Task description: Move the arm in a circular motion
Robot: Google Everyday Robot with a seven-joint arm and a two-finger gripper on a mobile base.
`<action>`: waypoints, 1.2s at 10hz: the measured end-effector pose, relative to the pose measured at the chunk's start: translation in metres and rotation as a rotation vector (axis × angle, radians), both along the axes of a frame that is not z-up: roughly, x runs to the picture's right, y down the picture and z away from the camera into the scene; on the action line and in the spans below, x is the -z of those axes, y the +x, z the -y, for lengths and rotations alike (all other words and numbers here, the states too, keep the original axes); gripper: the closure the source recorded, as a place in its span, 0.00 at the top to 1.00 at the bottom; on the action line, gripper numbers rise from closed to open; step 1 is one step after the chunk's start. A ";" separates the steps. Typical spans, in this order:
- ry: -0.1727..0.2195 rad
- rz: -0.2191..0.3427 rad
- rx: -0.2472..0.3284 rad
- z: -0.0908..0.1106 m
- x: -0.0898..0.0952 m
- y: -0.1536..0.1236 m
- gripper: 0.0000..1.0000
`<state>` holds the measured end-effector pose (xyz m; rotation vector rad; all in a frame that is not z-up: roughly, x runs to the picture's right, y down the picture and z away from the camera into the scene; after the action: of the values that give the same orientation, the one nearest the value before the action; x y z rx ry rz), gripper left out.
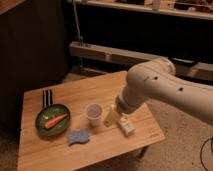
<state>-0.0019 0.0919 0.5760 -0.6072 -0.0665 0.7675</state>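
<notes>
Arm point(160, 87) enters from 3 o'clock and bends down over the table point(100, 90). Its pale gripper point(111, 116) hangs just at 3 o'clock of the cup point(93, 112), with the white bottle point(127, 126) at its 4 o'clock. Whether the gripper is spread or closed, cannot tell.

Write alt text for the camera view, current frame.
A glossy white robot arm reaches in from the picture's right over a wooden table, its pale claw high above it, between a clear cup and a small white object. Also on the table: a green pan with a dark handle, holding a carrot, and a blue sponge.
</notes>
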 end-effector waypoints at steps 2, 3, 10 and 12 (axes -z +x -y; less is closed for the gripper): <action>0.012 0.058 0.065 0.006 0.000 -0.059 0.80; 0.016 0.079 0.085 0.012 -0.002 -0.079 0.80; 0.057 0.105 0.218 0.118 -0.094 -0.172 0.80; 0.037 0.061 0.191 0.146 -0.131 -0.162 0.80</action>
<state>-0.1642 -0.0537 0.7071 -0.5922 -0.0771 0.5618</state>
